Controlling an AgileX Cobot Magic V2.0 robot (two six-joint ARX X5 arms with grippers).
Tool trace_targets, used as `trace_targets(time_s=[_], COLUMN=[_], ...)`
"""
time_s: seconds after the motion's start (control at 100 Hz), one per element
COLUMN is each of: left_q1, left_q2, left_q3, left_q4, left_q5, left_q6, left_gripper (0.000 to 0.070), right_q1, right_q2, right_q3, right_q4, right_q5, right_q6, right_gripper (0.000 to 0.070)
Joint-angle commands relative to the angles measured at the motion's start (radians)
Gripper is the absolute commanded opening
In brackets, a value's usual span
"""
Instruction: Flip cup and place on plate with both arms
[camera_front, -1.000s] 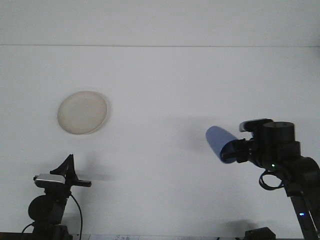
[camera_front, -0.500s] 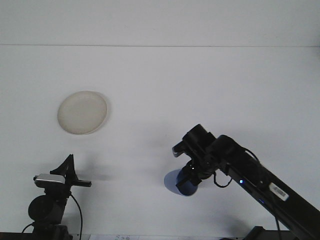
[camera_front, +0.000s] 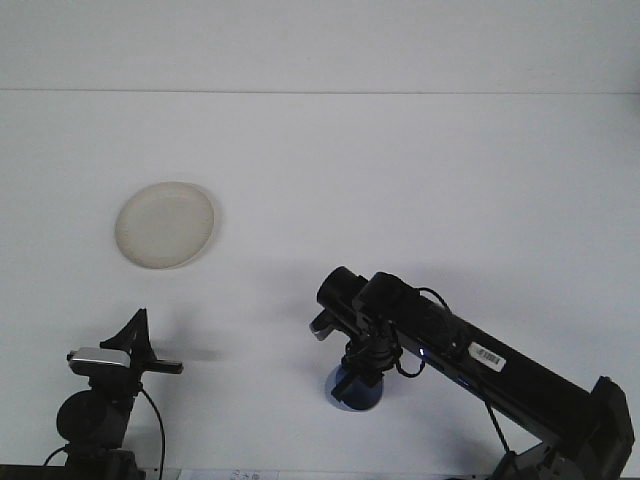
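The right claw (camera_front: 362, 372) was clamped on the blue cup (camera_front: 357, 392), standing it on the surface (camera_front: 400, 180) midway toward the left claw (camera_front: 140, 340), apart, for moving to the plate (camera_front: 164, 224).

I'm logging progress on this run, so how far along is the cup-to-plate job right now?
Partway. The right gripper is on the blue cup, low near the table's front centre; whether the flip is finished can't be told. The plate sits bare at far left, and the left gripper waits near it. Handover and placing remain.
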Motion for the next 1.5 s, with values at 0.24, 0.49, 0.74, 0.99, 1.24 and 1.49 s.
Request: trace_targets(time_s=[0.24, 0.49, 0.74, 0.99, 1.24, 1.49], left_q1=[0.000, 0.000, 0.000, 0.000, 0.000, 0.000], left_q2=[-0.002, -0.002, -0.002, -0.002, -0.002, -0.002], left_q3=[-0.019, -0.019, -0.019, -0.019, -0.019, -0.019], left_q4=[0.010, 0.010, 0.010, 0.010, 0.010, 0.010], left_q5=[-0.005, -0.005, -0.005, -0.005, -0.005, -0.005], left_q6=[0.004, 0.004, 0.004, 0.004, 0.004, -0.152], left_gripper=[0.0013, 0.0013, 0.0013, 0.0013, 0.0013, 0.0013], right_q1=[0.013, -0.001, -0.005, 0.011, 0.010, 0.010], right_q2=[0.003, -0.150, -0.498, -0.935, -1.332, -1.463], right_q3=[0.023, 0.023, 0.003, -0.242, -0.564, -0.648], right_q4=[0.009, 0.098, 0.262, 0.533, 0.692, 0.692], right_q5=[0.000, 0.023, 0.239, 0.339, 0.384, 0.384], right_q6=[-0.032, -0.034, -0.014, 0.016, 0.033, 0.034], right_gripper=[0.0477, 0.0477, 0.0477, 0.0477, 0.0476, 0.0476])
